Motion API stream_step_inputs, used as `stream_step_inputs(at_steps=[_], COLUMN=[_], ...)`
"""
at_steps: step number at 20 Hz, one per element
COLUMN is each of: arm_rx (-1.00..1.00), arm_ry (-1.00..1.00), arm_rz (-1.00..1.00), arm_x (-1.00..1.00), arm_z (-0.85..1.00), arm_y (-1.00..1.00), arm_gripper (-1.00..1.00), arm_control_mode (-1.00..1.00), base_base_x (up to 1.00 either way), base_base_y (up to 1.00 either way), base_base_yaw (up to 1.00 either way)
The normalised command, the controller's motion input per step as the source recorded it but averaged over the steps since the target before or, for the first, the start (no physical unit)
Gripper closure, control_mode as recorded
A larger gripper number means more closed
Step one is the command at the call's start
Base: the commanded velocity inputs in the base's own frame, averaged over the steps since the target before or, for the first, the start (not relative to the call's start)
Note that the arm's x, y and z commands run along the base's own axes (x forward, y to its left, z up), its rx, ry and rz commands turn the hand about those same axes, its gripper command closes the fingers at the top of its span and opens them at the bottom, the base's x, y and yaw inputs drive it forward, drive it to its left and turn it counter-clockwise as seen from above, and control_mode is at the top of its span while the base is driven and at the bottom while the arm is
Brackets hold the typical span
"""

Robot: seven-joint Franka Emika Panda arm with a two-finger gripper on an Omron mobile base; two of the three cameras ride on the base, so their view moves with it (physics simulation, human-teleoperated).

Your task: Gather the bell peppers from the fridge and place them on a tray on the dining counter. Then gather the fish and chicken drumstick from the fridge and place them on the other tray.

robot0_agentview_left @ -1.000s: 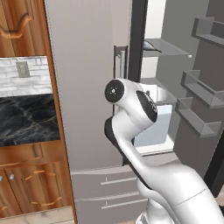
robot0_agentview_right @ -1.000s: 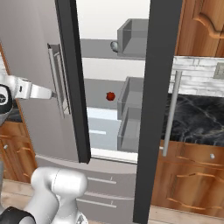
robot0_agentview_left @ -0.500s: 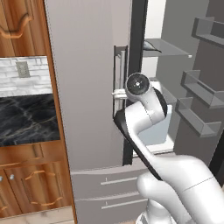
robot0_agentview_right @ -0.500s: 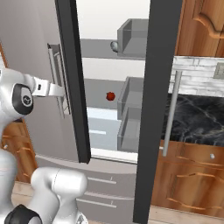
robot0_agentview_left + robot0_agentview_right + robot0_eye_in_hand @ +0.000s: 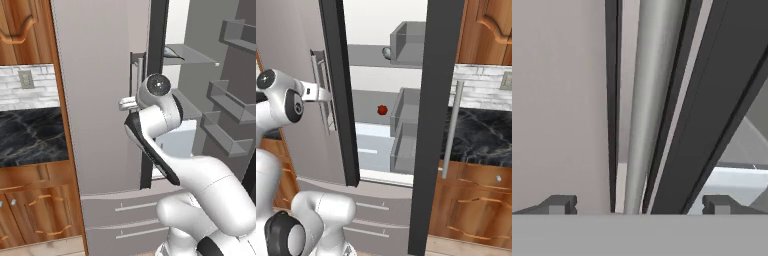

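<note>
Straight ahead of the gripper (image 5: 640, 204), between its two dark fingertips (image 5: 559, 204), runs the long brushed-metal handle bar (image 5: 648, 100) of the grey fridge door (image 5: 557, 100); the tips stand wide apart on either side of the bar and touch nothing, so the gripper holds nothing. Just to the right of the bar lies the door's black edge strip (image 5: 722, 90), and past it a slice of the pale fridge interior. From the right base view the gripper (image 5: 320, 93) sits at the handle bar (image 5: 319, 90), and well to its right, deeper inside the fridge, a small round red bell pepper (image 5: 382, 109) rests on a grey shelf (image 5: 373, 125), beside grey plastic door bins (image 5: 406, 107)
</note>
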Motion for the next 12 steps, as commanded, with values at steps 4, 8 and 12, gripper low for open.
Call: stream_step_inputs(at_steps=[4,8,12], arm_rx=[0.03,0.0,0.01], arm_ry=[0.0,-0.09,-0.03], arm_rz=[0.08,0.04,0.02], arm_x=[0.49,0.41,0.39], arm_z=[-0.14,-0.22,-0.09], arm_y=[0.11,0.03,0.02], arm_gripper=[-1.0,-1.0,-1.0], arm_control_mode=[-1.0,-1.0,-1.0], base_base_x=[0.0,0.0,0.0], base_base_y=[0.0,0.0,0.0], base_base_yaw=[0.0,0.0,0.0])
